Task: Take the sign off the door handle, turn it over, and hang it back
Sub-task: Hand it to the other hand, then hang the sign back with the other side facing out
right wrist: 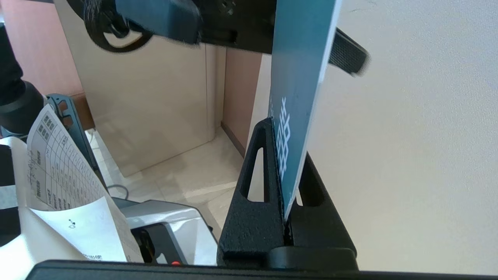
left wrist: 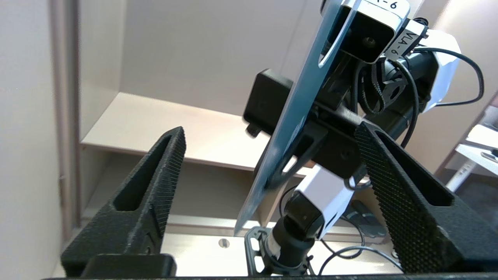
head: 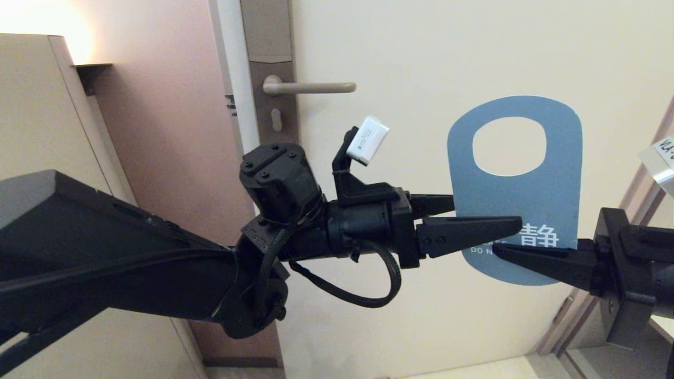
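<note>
The sign (head: 553,179) is off the door handle (head: 310,87) and hangs in the air to its right, upright, blue face towards me, oval hole on top. My right gripper (head: 505,251) comes in from the right and is shut on the sign's lower part; in the right wrist view the card (right wrist: 299,77) stands edge-on, pinched between the right gripper's (right wrist: 288,155) fingers. My left gripper (head: 487,213) reaches in from the left and is open, one finger in front of the sign's lower left edge and one behind. In the left wrist view the sign (left wrist: 299,105) stands between the spread left gripper (left wrist: 270,130), touching neither pad.
The handle sits on a tall narrow plate (head: 271,52) with a keyhole, on a cream door (head: 421,52). A beige cabinet (head: 31,105) stands at the left. A door frame (head: 647,173) runs along the right. A printed paper (right wrist: 58,163) hangs near the right arm.
</note>
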Motion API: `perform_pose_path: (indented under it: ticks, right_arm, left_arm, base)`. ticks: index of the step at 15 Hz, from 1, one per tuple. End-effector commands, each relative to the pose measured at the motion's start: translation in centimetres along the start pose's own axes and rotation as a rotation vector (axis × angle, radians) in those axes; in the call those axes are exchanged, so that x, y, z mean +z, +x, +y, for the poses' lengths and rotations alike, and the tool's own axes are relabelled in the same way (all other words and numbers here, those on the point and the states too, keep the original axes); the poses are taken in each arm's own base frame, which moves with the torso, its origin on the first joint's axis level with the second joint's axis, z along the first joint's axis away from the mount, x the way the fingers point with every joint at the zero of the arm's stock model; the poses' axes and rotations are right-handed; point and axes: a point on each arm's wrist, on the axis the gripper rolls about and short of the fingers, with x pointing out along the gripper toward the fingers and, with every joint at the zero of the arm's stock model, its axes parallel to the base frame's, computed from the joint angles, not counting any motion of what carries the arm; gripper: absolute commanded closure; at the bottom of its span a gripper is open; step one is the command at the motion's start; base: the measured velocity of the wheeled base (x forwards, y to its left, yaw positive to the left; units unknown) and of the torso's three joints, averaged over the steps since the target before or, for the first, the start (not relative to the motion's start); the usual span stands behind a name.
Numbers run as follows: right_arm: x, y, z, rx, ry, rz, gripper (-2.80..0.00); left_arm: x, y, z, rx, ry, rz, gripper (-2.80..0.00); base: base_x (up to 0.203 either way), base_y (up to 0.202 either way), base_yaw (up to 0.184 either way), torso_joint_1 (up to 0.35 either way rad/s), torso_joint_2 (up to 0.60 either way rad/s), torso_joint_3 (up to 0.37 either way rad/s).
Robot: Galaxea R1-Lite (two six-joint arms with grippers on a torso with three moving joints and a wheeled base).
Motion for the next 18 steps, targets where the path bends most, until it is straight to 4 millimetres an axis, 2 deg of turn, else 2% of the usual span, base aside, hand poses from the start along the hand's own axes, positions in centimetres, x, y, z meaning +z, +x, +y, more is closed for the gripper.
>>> perform_pose_path:
  ticks: [1, 10, 11, 15, 18]
  right_arm:
    - [-0.1, 0.1, 0.0, 0.006, 0.0, 0.004, 0.0]
    - [-0.1, 0.0, 0.0, 0.003, -0.002, 0.001, 0.0]
    - [0.0, -0.1, 0.1, 0.003, -0.005, -0.001, 0.0]
    - [0.1, -0.2, 0.1, 0.001, -0.009, -0.007, 0.0]
    - [0.1, -0.2, 0.2, 0.002, -0.014, -0.008, 0.0]
  left_arm:
    - [0.5, -0.9, -0.4, 0.01, 0.004, -0.006, -2.8]
    - [3.0, -5.5, -1.3, 0.106, 0.045, -0.052, -2.8]
    - [3.3, -5.8, -1.5, 0.114, 0.052, -0.057, 0.0]
    - [4.2, -7.7, -2.9, 0.145, 0.072, -0.076, 0.0]
    - [4.5, -11.0, -4.2, 0.228, 0.125, -0.09, 0.0]
  base:
    - [0.0, 0.0, 0.0, 0.0, 0.0, 0.0]
    - [0.0, 0.0, 0.0, 0.0, 0.0, 0.0]
    - [0.0, 0.0, 0.0, 0.0, 0.0, 0.0]
    - [0.0, 0.0, 0.0, 0.0, 0.0, 0.0]
    - [0.0, 0.0, 0.0, 0.0, 0.0, 0.0]
